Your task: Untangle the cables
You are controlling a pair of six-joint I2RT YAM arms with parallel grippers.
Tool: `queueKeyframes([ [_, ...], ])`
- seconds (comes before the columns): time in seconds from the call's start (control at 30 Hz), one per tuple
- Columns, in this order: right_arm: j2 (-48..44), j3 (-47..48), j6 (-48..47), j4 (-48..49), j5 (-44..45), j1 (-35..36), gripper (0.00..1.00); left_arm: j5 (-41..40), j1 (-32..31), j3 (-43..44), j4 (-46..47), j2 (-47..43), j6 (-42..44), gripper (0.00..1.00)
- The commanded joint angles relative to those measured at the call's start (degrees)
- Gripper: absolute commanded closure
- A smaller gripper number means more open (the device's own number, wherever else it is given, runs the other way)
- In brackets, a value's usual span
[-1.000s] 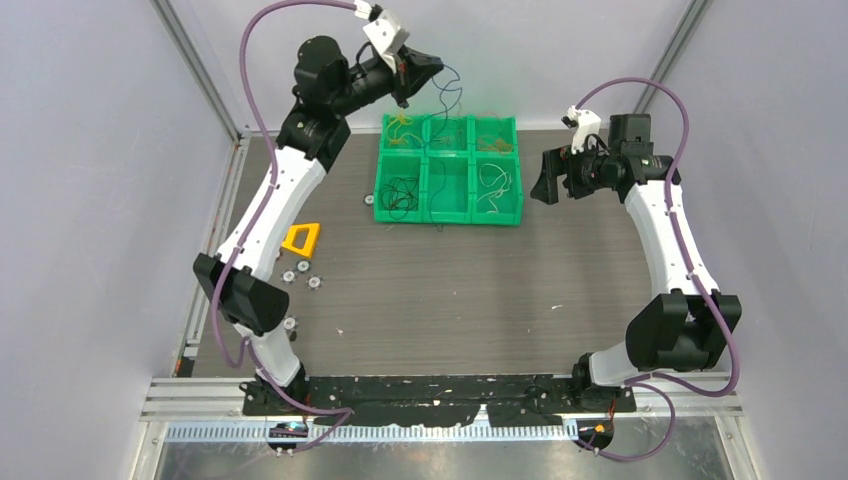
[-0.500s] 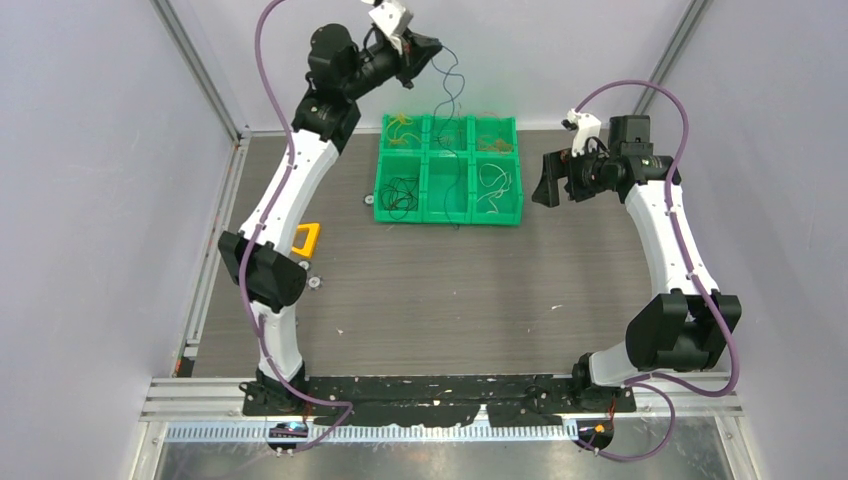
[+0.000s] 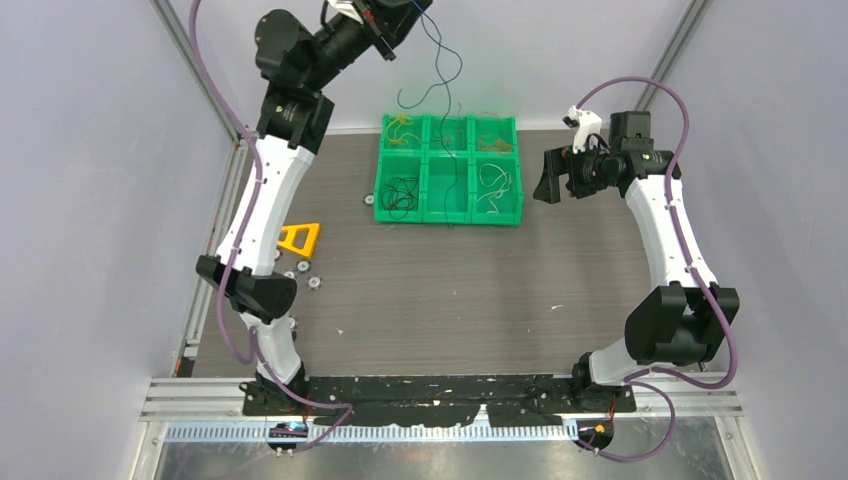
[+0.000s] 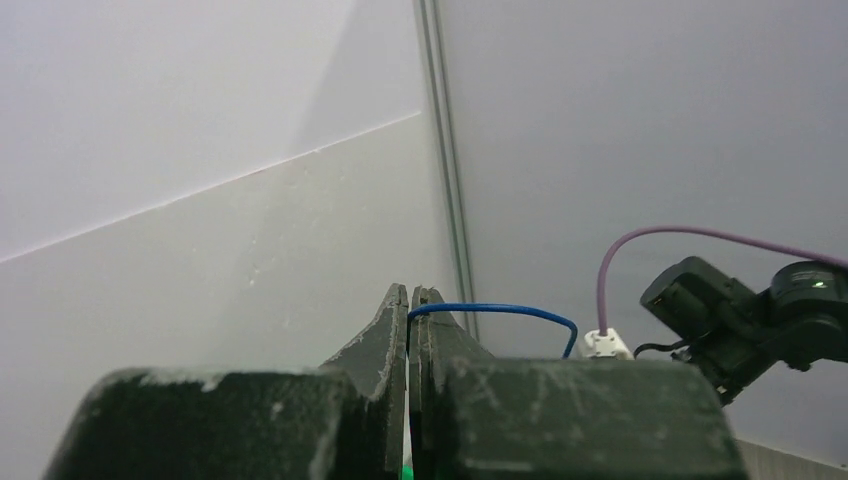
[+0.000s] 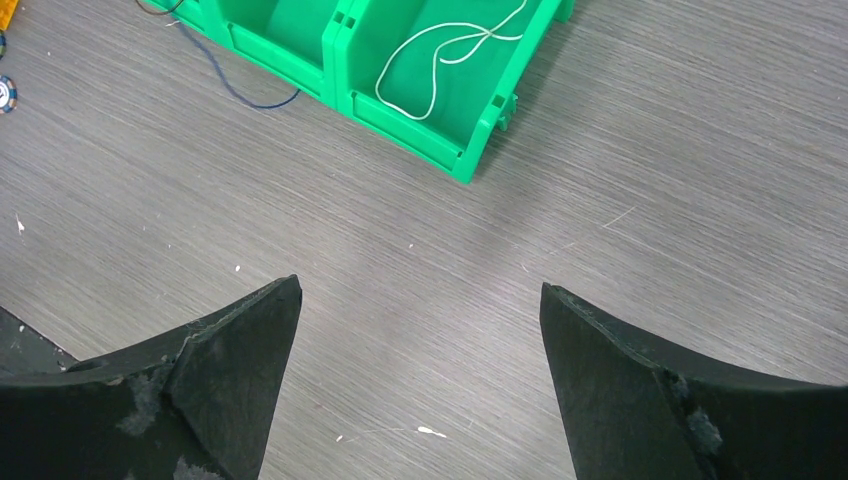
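The left end effector (image 3: pixel 396 14) hangs high above the far edge of the desk (image 3: pixel 450 290), jaws pressed together on a thin blue cable (image 3: pixel 446 72). The cable dangles in loose curves against the pale back wall (image 3: pixel 520 50), and its lower end hangs over the front edge of a green bin (image 3: pixel 447 219). Up close, the left wrist view shows the same blue cable (image 4: pixel 500 310) arching out from between the closed tips of the left end effector (image 4: pixel 410 300), with a purple hose (image 4: pixel 680 235) and the other arm's wrist beyond it.

The six-compartment bin holds the other cables. A yellow cable lies in the back-left compartment, an orange one in the back-right one, a black cable (image 3: pixel 402 192) is coiled in the front-left one, and a white cable (image 3: pixel 495 185) loops in the front-right one. In the right wrist view, the white cable (image 5: pixel 450 55) sits inside the bin's corner (image 5: pixel 460 160), and a dark blue strand (image 5: pixel 250 95) trails onto the desk just in front of the neighbouring compartment.

The right end effector (image 3: pixel 545 178) hovers just to the right of the bin, jaws spread wide and holding nothing, with bare desk showing between its fingers (image 5: pixel 230 370).

A yellow triangular piece (image 3: pixel 300 238) and several small discs (image 3: pixel 313 283) lie beside the left arm, well apart from the bin.
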Motion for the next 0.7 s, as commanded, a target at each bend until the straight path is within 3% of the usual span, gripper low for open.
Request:
queueKeyframes([
  [0.0, -0.50, 2.06, 0.02, 0.37, -0.89, -0.29, 0.05, 1.96, -0.04, -1.86, 5.78, -6.59, -5.83, 1.00],
  [0.13, -0.88, 1.33, 0.11, 0.41, -1.23, -0.29, 0.05, 0.62, 0.16, -1.83, 6.07, -8.22, -8.22, 1.00],
  [0.3, -1.34, 0.64, 0.45, 0.44, -1.52, -0.37, 0.05, 4.65, -0.28, -3.94, 8.27, -10.86, -13.62, 1.00],
  [0.47, -1.91, -0.30, 1.12, 0.92, -2.26, -0.37, 0.05, 1.52, -0.54, -13.37, 7.59, -14.88, -8.83, 1.00],
  [0.67, -1.71, -0.73, 1.55, 1.46, -2.39, -0.38, 0.05, -1.84, -0.53, -12.72, 10.03, -10.67, -6.55, 1.00],
])
